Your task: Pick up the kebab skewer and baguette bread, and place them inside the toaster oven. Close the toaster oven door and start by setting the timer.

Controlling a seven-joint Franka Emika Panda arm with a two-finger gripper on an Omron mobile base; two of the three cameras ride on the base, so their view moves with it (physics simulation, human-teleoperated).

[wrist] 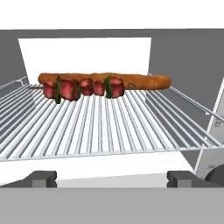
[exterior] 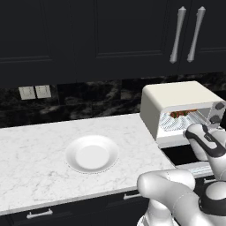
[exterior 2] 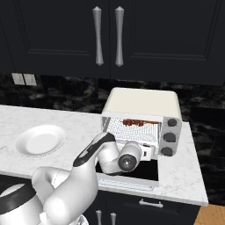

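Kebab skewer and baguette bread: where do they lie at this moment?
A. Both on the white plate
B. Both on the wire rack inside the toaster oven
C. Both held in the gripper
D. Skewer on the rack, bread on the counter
B: the hand view shows the kebab skewer lying in front of the baguette bread on the wire rack inside the toaster oven, and the plate is bare.

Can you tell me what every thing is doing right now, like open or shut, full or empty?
toaster oven: has food inside.
toaster oven door: open, folded down flat.
kebab skewer: lying on the wire rack.
baguette bread: lying on the wire rack, right behind the skewer.
wire rack: holding both foods.
hand: open, holding nothing, at the oven's mouth.
plate: empty, on the counter.
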